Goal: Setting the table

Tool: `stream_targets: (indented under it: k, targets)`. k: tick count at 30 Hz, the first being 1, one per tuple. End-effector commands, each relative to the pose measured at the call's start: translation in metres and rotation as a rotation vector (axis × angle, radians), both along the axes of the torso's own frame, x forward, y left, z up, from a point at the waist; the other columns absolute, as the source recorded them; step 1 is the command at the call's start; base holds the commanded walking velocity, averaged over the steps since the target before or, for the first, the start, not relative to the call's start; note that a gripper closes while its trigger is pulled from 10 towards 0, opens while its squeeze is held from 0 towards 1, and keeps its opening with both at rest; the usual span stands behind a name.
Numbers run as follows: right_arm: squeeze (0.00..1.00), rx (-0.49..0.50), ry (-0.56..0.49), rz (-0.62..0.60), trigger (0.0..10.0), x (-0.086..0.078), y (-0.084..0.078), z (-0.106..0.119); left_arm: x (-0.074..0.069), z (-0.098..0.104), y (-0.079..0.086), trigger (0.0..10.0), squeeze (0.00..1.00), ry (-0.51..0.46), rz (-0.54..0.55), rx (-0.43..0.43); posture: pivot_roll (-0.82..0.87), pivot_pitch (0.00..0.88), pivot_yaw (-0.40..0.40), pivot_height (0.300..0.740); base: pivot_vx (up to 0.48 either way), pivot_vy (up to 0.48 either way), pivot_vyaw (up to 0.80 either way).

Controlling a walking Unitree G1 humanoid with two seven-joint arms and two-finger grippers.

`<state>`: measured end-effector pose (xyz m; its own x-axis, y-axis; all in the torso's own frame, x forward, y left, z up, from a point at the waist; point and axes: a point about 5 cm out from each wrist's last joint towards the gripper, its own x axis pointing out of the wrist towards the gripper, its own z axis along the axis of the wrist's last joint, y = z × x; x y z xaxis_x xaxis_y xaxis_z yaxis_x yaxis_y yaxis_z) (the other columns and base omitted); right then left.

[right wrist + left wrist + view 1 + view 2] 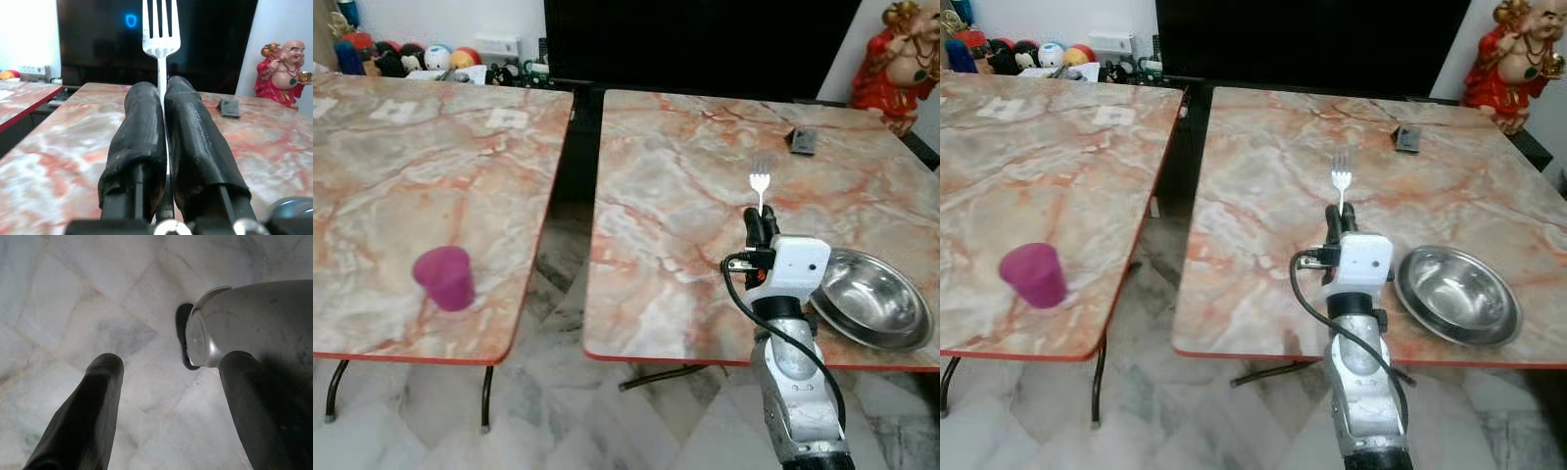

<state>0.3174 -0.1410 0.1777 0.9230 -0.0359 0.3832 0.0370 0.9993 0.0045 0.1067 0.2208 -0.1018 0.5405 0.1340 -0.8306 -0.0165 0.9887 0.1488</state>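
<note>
My right gripper (pixel 762 217) is shut on a silver fork (pixel 760 183), whose tines point up and away from me over the right marble table (pixel 685 176). In the right wrist view the fork (pixel 160 29) sticks out from between the two black fingers (pixel 142 142). A steel bowl (pixel 873 297) sits on that table just right of the gripper, near the front edge. A magenta cup (pixel 445 277) stands on the left marble table (pixel 401 176) near its front. My left gripper (pixel 166 401) hangs open over the floor.
A dark gap separates the two tables. A small dark device (pixel 803 140) lies at the right table's far side. A red figurine (pixel 896 59) stands at the back right. A black screen (pixel 705 39) and toys (pixel 401 57) line the back wall.
</note>
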Motion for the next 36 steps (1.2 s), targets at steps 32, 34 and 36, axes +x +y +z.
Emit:
stream_targets:
  k: [32,34,36]
  targets:
    - [0.0,-0.067,0.176,-0.251,10.0,0.017,-0.056,-0.013,-0.009,-0.004,-0.005,10.0,0.0,0.043,-0.003,-0.015,0.01,0.12,-0.033,0.74,0.0,-0.235,0.0]
    - [0.0,-0.084,0.248,-0.271,10.0,0.021,-0.064,-0.02,-0.009,-0.004,-0.005,10.0,0.0,0.043,-0.003,-0.015,0.01,0.117,-0.033,0.74,0.0,0.0,0.0]
    - [0.0,-0.087,0.276,-0.273,10.0,0.023,-0.066,-0.023,-0.009,-0.004,-0.005,10.0,0.0,0.043,-0.003,-0.015,0.01,0.116,-0.032,0.74,0.0,0.0,0.0]
